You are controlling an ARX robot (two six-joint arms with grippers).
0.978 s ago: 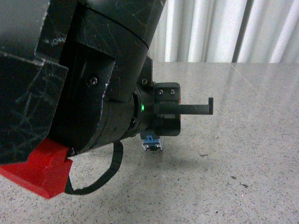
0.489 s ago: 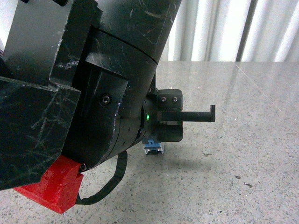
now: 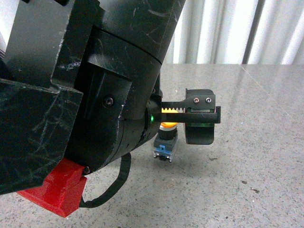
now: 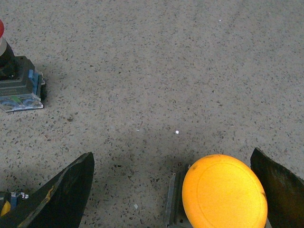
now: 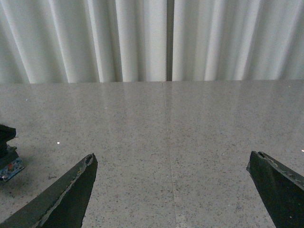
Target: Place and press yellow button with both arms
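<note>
The yellow button [image 3: 166, 126] stands upright on the grey stone table [image 3: 256, 161], its blue-grey block at the bottom. My left gripper [image 3: 199, 118] hangs just above it, jaws open. In the left wrist view the round yellow cap [image 4: 223, 191] lies between the open fingers [image 4: 71, 190], close to one of them and not gripped; the left gripper [image 4: 172, 159] holds nothing. My right gripper [image 5: 172, 157] is open and empty above bare table, facing the curtain. It does not show in the front view.
The bulky black left arm [image 3: 71, 95] with a red part [image 3: 52, 192] fills the left of the front view. A red-capped button [image 4: 14, 78] stands apart from the yellow one. Part of a button block [image 5: 8, 164] shows at the right wrist view's edge. White curtain [image 5: 142, 38] behind.
The left gripper's jaws have slid apart over the button, and its yellow cap now shows under them. One second ago the arm shifted slightly in the view.
</note>
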